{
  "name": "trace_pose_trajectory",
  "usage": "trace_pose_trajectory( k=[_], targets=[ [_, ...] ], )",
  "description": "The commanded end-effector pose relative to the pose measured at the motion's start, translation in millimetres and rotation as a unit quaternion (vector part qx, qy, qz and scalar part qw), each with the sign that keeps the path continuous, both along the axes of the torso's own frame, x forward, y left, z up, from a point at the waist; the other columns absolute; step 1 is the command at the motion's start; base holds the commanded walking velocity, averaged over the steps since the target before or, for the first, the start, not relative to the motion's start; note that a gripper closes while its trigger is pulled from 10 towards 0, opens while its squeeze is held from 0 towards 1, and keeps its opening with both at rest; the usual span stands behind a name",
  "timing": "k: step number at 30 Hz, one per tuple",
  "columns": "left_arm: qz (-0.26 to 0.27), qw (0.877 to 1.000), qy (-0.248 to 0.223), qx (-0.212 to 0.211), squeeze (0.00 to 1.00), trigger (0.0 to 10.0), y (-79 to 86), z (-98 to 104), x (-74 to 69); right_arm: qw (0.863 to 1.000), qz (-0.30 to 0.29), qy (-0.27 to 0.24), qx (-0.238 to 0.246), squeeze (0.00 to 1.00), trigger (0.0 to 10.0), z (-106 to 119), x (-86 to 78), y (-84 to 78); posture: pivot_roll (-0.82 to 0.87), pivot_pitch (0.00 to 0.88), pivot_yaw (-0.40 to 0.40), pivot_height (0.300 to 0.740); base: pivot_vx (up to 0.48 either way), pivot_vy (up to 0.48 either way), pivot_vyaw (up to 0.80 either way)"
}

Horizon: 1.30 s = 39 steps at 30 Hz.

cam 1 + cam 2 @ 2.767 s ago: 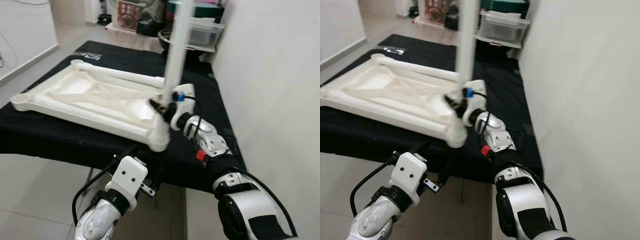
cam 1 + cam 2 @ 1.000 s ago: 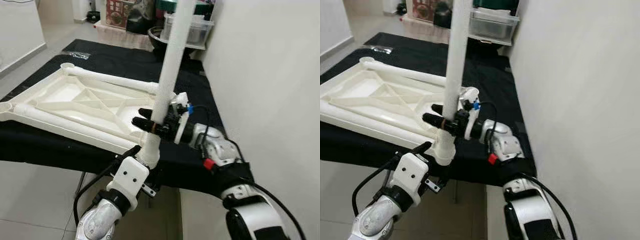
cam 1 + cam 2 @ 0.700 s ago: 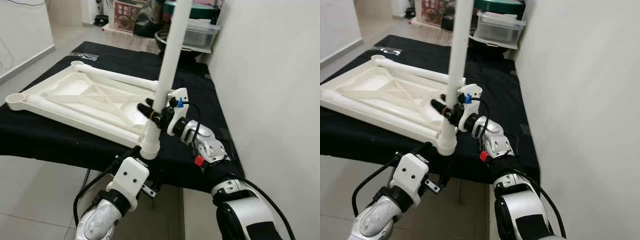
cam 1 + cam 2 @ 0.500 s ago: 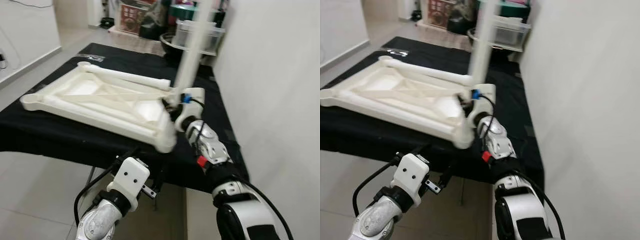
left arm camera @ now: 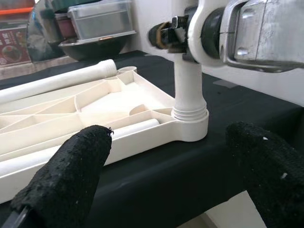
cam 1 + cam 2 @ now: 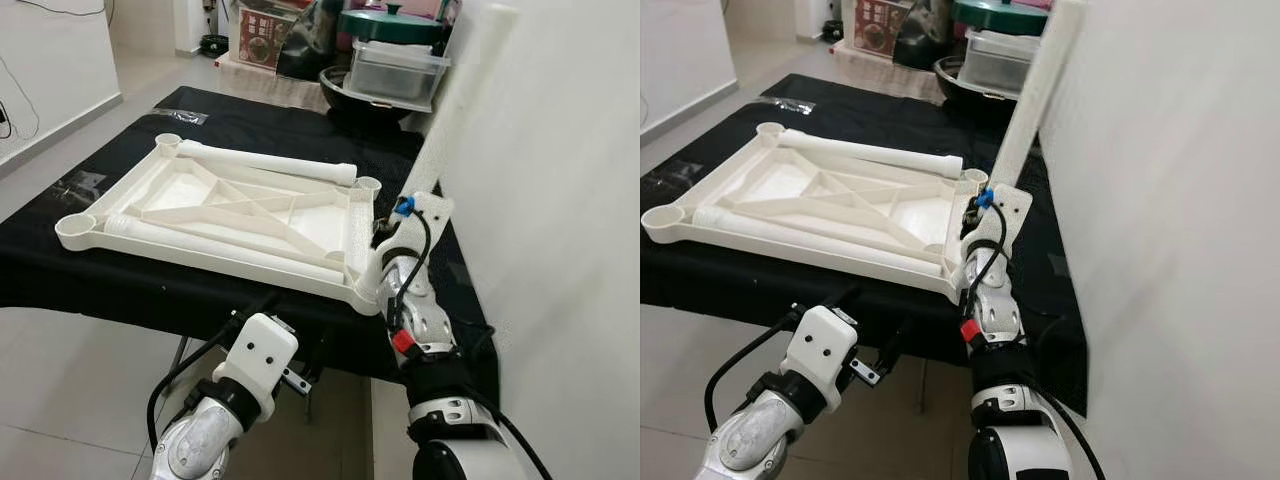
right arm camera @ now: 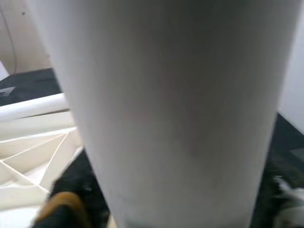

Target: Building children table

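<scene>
Tabletop (image 6: 230,215), upside down, lay across centre frame on a black cloth (image 6: 150,290), 2 loose legs (image 6: 265,161) resting on it. Right gripper (image 5: 167,35), arm reaching up from lower right, clamped a leaning leg (image 6: 445,120) seated in the near-right corner socket. Left gripper (image 5: 166,161) hung low, fingers (image 5: 71,171) spread, empty.

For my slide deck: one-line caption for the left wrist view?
White table leg seated in the upturned tabletop's corner socket, right claw on it, on the black table.

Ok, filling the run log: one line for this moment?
right pincer: on table leg | leg: in tabletop corner socket, leaning | left pincer: open, idle
</scene>
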State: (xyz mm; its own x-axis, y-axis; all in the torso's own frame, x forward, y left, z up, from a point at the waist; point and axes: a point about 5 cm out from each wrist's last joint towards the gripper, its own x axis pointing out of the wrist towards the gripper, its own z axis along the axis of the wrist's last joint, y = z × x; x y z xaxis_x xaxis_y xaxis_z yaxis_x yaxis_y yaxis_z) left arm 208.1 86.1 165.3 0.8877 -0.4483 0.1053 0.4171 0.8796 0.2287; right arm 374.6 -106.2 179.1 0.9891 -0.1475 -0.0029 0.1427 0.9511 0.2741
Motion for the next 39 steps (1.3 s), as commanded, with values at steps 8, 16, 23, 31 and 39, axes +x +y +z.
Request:
trace_pose_trajectory(
  k=[8,16,23,31,39],
  targets=[
    [-0.005,1.0,-0.002,0.0,0.0,10.0,-2.1,-1,1.2,0.966,0.24,-0.086,0.048,0.0,10.0,23,6.7,-0.7,0.12,0.037,-0.157,0.74,0.0,0.0,0.0],
    [-0.007,1.0,-0.004,0.004,0.0,10.0,-2.9,-1,1.7,0.849,0.525,-0.055,0.01,0.0,10.0,16,-7.1,-5.3,0.12,0.036,-0.162,0.74,0.0,0.0,0.0],
    [-0.011,1.0,-0.013,0.011,0.0,10.0,-4.1,2,2.1,0.771,0.635,-0.034,-0.042,0.0,10.0,9,-16.0,12.2,0.12,0.032,-0.166,0.74,0.0,0.0,0.0],
    [-0.012,1.0,-0.021,0.014,0.0,10.0,-5.3,5,1.8,0.865,0.496,-0.036,-0.064,0.0,0.0,11,7.1,15.1,0.12,0.027,-0.175,0.74,0.0,0.0,0.0],
    [-0.012,1.0,-0.019,0.012,0.0,10.0,-5.2,3,1.2,0.967,0.251,-0.004,-0.052,0.0,0.0,4,18.3,-14.5,0.1,0.018,-0.163,0.74,0.0,0.0,0.0]
  ],
)
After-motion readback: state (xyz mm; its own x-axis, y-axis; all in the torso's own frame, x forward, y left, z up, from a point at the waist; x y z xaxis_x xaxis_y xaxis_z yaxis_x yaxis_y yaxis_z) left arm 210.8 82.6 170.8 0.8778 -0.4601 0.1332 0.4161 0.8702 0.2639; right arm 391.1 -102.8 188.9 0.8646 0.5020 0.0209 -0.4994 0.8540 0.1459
